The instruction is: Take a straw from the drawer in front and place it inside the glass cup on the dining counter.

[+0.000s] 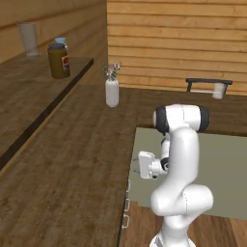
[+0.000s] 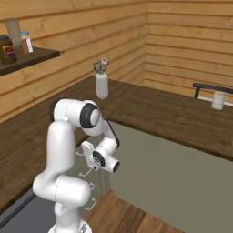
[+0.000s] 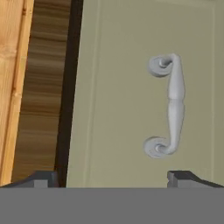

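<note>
The sage-green drawer [image 3: 113, 109] is closed, and its light handle [image 3: 173, 105] stands just ahead of my gripper [image 3: 116, 177], slightly to one side. My gripper [image 1: 138, 168] [image 2: 85, 154] is open and empty, its fingertips [image 3: 43, 178] wide apart, facing the stack of drawer fronts [image 1: 127, 193]. The straw is hidden. The small whitish glass cup [image 1: 218, 90] [image 2: 218, 100] stands far off at the right end of the dining counter [image 2: 159, 113], a dark wooden top over a green base.
A white vase with flowers [image 1: 112, 91] [image 2: 102, 84] stands on the wooden top. A raised shelf [image 1: 29, 82] at the left carries a tall grey glass [image 1: 28, 39] and a brown jar [image 1: 59, 60]. A dark rail [image 1: 209, 82] sits behind the cup.
</note>
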### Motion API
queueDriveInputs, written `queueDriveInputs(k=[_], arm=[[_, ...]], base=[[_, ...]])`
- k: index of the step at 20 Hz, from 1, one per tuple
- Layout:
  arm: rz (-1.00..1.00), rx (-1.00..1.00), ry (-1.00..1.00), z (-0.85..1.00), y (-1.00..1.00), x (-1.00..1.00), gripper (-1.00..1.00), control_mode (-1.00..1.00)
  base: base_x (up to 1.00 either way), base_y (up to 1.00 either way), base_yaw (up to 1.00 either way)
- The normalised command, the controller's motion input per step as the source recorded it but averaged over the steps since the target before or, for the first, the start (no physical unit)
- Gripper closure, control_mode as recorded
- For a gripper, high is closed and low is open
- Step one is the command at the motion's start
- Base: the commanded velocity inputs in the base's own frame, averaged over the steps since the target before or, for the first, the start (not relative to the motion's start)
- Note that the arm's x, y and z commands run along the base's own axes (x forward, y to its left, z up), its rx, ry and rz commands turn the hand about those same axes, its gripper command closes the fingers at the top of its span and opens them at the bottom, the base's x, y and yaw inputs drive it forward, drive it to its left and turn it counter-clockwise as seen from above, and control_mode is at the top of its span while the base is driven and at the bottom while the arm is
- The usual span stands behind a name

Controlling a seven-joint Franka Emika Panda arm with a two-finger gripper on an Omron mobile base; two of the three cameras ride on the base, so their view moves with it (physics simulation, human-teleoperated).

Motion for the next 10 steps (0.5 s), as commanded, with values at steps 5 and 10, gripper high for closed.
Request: queueDriveInputs(k=[5, 10], arm=[[0.0, 0.0, 0.0, -0.39, 0.16, 0.1, -1.0, -1.0], [0.0, 0.0, 0.0, -0.38, 0.1, 0.11, -1.0, -1.0]], base=[[0.0, 0.0, 0.0], [0.0, 0.0, 0.0]])
